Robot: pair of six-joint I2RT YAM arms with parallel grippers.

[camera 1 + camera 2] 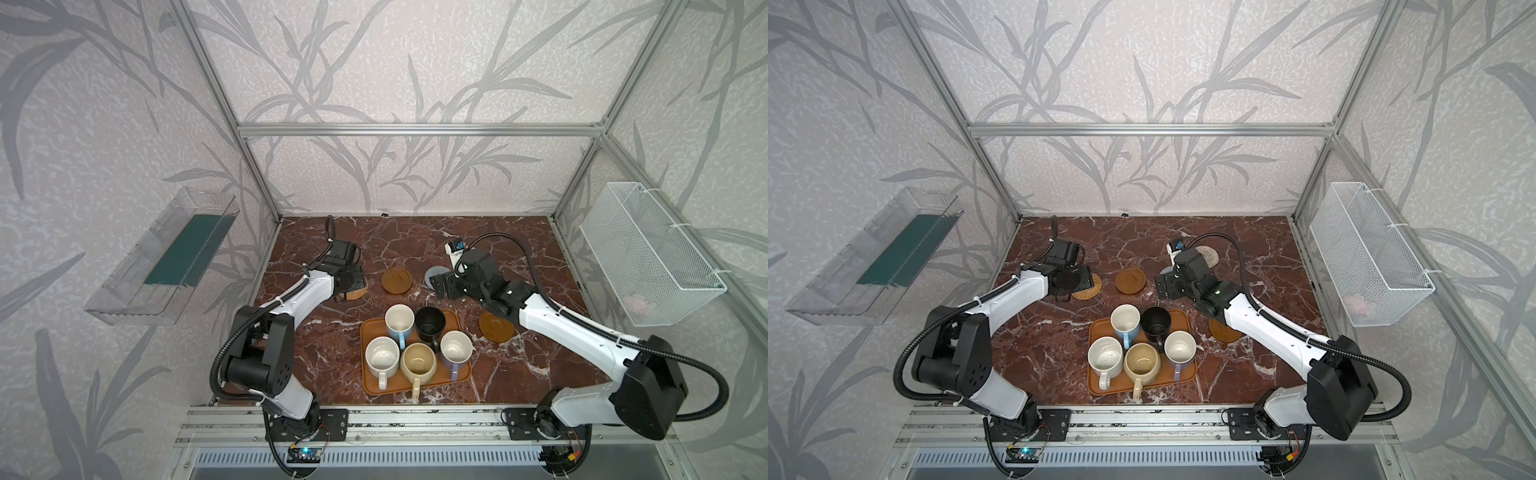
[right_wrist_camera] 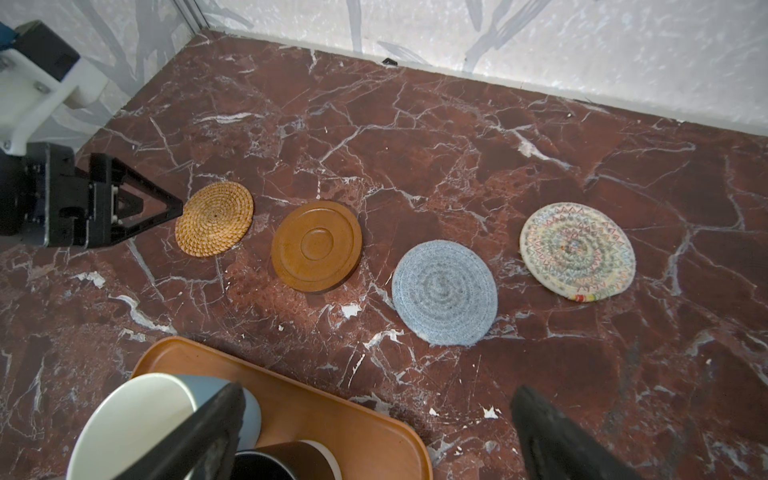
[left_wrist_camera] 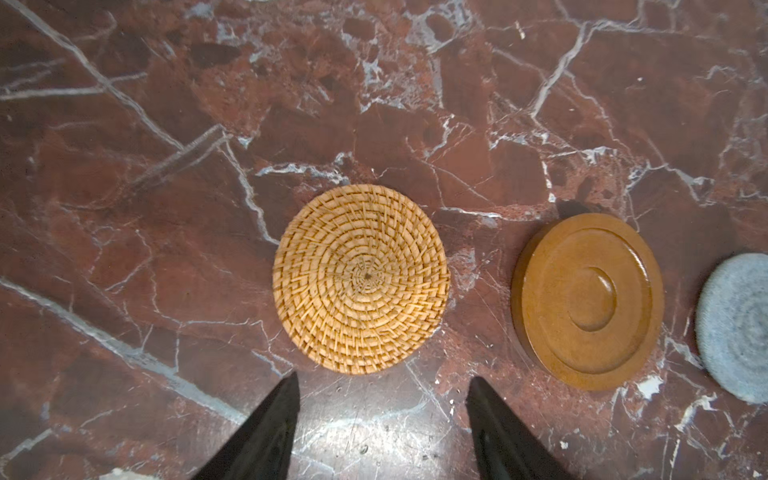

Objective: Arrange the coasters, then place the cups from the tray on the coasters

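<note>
Your left gripper point(image 3: 380, 390): open, empty, beside the rattan coaster point(image 3: 360, 279) near the bench's point(image 1: 519, 374) left edge. Your right gripper point(image 2: 374, 419): open, empty, over the tray's point(image 2: 332, 415) far edge.

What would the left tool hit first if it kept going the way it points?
Most likely the tan woven coaster: the left tool, jaws apart and holding nothing, points at its near edge. Whether the tips would strike the coaster or the marble table just short of it is unclear.

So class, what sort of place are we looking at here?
Probably a robot test cell dressed as a home, not a real kitchen: an aluminium frame boxes in a marble-look table, and two arms are bolted to a rail at its front edge.
</note>
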